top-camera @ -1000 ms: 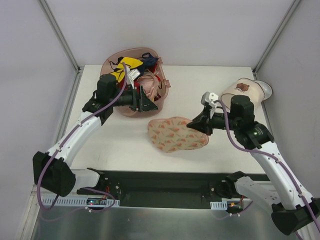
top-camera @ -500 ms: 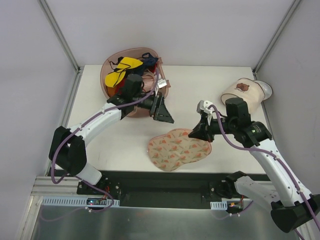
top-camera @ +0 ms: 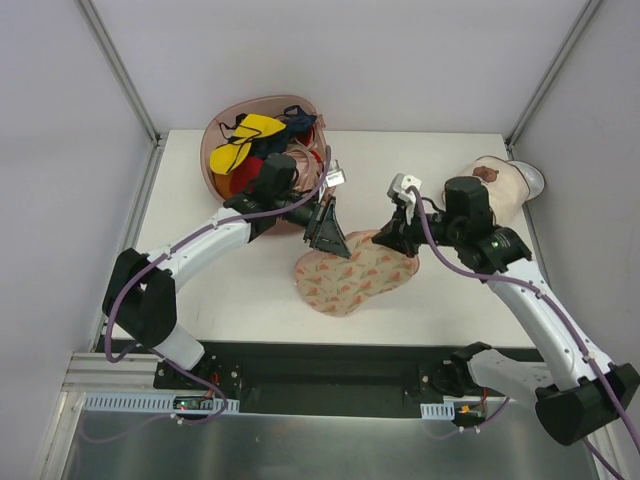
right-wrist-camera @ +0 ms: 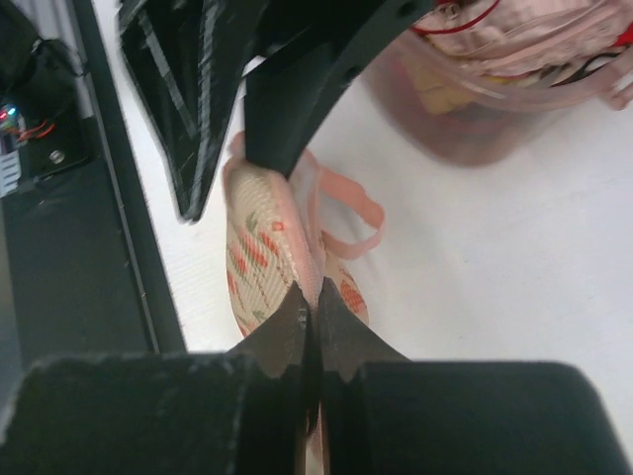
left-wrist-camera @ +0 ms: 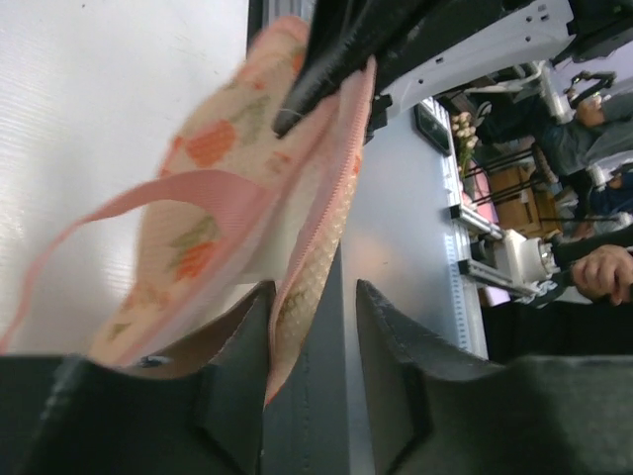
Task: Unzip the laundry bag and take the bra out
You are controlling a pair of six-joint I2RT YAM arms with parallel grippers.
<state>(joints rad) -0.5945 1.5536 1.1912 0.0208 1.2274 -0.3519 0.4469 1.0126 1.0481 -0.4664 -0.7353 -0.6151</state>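
Here the laundry bag (top-camera: 345, 285) hangs over the near middle of the counter (top-camera: 220, 290), its near end dangling free and its far edge lifted. The right pincer (top-camera: 388, 240) is clenched on the right part of that far edge; the right wrist view shows its tips meeting with the pink-edged fabric pinched between them and the thin pink loop (right-wrist-camera: 346, 213) hanging just beyond. The left pincer (top-camera: 332, 238) is just to the left at the same edge, closing: its fingers (left-wrist-camera: 247, 366) stand apart, with the bag's pink rim in the gap, lying against one of them. Farther back, a cream container (top-camera: 505, 185) lies at the far right, and a pink basket (top-camera: 212, 140) holding a yellow garment (top-camera: 255, 128) stands at the far left
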